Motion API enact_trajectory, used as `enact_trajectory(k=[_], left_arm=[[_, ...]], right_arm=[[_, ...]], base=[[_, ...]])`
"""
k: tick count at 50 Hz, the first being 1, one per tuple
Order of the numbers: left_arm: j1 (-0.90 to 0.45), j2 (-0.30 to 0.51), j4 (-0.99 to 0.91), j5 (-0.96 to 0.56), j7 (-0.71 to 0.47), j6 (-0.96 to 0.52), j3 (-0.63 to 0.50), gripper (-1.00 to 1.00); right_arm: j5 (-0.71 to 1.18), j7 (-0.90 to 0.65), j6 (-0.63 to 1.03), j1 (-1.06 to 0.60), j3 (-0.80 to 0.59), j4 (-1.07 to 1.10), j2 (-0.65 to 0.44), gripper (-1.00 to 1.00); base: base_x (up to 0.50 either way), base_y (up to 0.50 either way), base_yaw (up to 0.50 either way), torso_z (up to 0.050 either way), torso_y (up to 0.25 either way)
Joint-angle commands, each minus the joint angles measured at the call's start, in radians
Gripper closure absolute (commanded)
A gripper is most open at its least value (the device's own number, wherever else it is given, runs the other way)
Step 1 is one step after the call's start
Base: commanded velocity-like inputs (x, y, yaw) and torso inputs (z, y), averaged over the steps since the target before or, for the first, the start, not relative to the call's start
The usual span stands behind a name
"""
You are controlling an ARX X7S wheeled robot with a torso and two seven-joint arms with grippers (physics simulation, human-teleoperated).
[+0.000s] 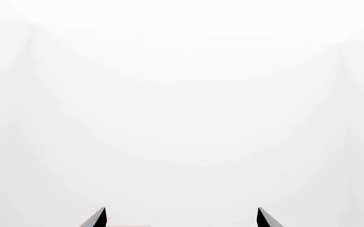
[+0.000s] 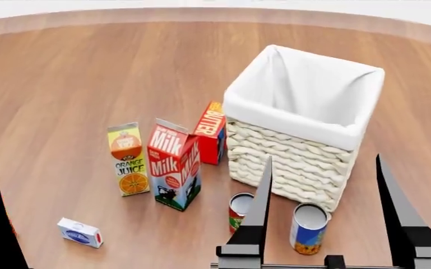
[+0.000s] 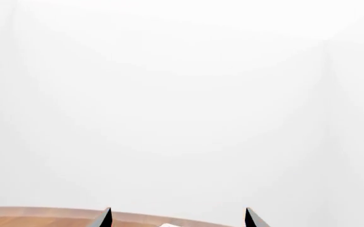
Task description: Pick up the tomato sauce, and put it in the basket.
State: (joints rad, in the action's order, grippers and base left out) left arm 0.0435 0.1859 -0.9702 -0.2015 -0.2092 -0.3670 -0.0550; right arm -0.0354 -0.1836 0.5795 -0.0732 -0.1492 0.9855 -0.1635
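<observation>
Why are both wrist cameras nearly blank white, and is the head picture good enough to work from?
Left wrist view: only white background beyond two dark fingertips, no glare. Right wrist view: the same, plus a strip of table edge. Head view: sharp, evenly lit, soft shadows; the tomato sauce can is partly hidden behind a right gripper finger, with the basket just beyond it.

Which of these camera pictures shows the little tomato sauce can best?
The head view. There the tomato sauce stands on the wooden table before the basket, partly hidden behind a finger of the right gripper. Both wrist views show mostly blank white and fingertips, no can.
</observation>
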Motion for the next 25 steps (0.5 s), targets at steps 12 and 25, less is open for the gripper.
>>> enact_trajectory(k=[12, 25], left_arm=[[0.007, 0.021, -0.020, -0.014, -0.025, -0.001, -0.019, -1.00], [0.009, 0.033, -0.016, -0.017, -0.036, 0.011, -0.029, -1.00]], right_arm=[[0.020, -0.015, 0.007, 0.001, 0.006, 0.010, -0.014, -1.00], [0.034, -0.025, 0.004, 0.003, 0.015, 0.009, -0.020, -1.00]], base=[[0.50, 0.00, 0.00, 0.000, 0.000], [0.50, 0.00, 0.00, 0.000, 0.001]])
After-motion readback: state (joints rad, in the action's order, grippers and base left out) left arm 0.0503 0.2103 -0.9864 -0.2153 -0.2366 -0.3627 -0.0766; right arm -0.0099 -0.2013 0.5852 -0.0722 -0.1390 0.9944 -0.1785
